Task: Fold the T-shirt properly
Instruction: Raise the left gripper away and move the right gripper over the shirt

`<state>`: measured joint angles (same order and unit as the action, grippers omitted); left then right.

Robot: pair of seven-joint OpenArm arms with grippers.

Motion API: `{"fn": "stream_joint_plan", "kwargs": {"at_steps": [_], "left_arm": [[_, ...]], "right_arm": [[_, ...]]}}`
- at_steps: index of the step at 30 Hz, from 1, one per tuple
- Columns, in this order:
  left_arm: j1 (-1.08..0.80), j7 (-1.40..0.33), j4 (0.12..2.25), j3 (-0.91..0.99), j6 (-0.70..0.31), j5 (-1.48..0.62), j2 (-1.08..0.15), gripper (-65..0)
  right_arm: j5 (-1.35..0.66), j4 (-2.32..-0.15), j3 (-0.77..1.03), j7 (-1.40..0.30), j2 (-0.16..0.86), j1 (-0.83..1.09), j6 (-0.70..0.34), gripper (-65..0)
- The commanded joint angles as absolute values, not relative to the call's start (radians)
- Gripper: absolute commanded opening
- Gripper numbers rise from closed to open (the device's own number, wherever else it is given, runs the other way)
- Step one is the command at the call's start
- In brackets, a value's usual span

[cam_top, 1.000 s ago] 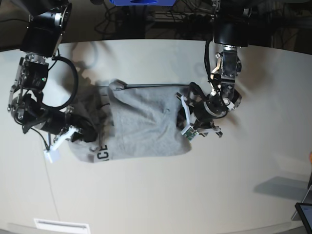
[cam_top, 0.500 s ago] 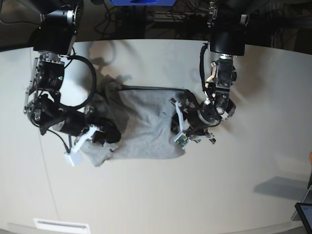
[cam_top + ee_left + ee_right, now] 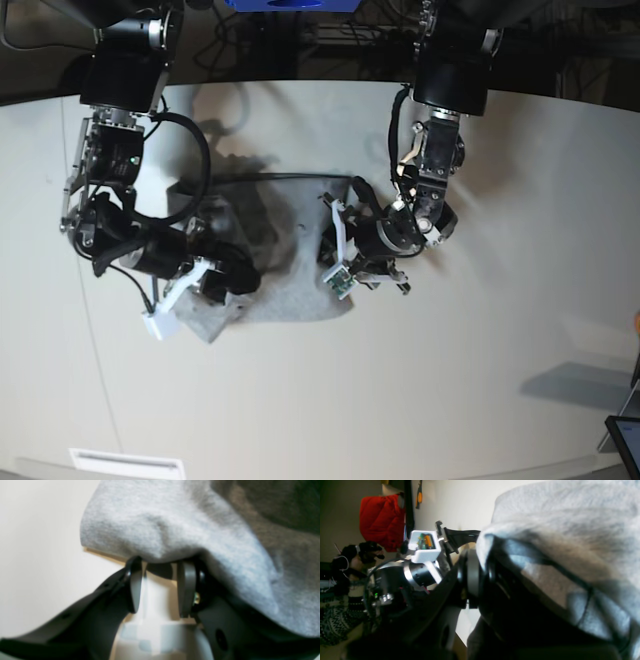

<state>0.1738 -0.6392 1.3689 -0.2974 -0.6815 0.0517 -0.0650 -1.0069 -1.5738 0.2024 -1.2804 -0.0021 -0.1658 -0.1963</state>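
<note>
Base view puts the T-shirt bunched mid-table between my arms. I have the left gripper part open under the cloth and the right gripper pinching a fold, lifted, I judge, to carry both sides over together.

A pale, matte counter carries everything; the bunched grey T-shirt lies directly on it, near its middle.

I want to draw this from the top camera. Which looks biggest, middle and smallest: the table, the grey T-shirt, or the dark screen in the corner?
1. The table, filling most of the base view.
2. The T-shirt, bunched between both arms.
3. The dark screen, only partly in view at the edge.
</note>
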Motion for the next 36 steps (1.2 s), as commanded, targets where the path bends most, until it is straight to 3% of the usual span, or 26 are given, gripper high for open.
{"fn": "stream_joint_plan", "kwargs": {"at_steps": [1, 7, 15, 27, 36], "left_arm": [[0.17, -0.687, 1.372, -0.298, -0.698, 0.082, -0.076, -41.7], [0.128, -0.688, 1.517, -0.274, -0.698, 0.082, -0.159, -41.7], [0.071, -0.762, 1.592, -0.174, -0.698, 0.082, -0.28, -41.7], [-0.136, -0.763, 1.656, -0.025, -0.698, 0.084, -0.475, -41.7], [-0.183, -0.762, 1.658, 0.042, -0.698, 0.084, -0.506, -41.7]], "right_arm": [[-1.033, -1.577, 0.202, -1.267, -0.004, -0.189, -0.199, -62.4], [-1.032, -1.554, 0.191, -1.25, -0.018, -0.189, -0.196, -62.7], [-0.977, -1.557, 0.007, -1.158, -0.015, -0.189, -0.105, -62.8], [-0.868, -1.563, -0.168, -1.116, 0.01, -0.223, 0.101, -63.0], [-0.728, -1.563, -0.387, -1.067, 0.01, -0.257, 0.298, -63.0]]}}
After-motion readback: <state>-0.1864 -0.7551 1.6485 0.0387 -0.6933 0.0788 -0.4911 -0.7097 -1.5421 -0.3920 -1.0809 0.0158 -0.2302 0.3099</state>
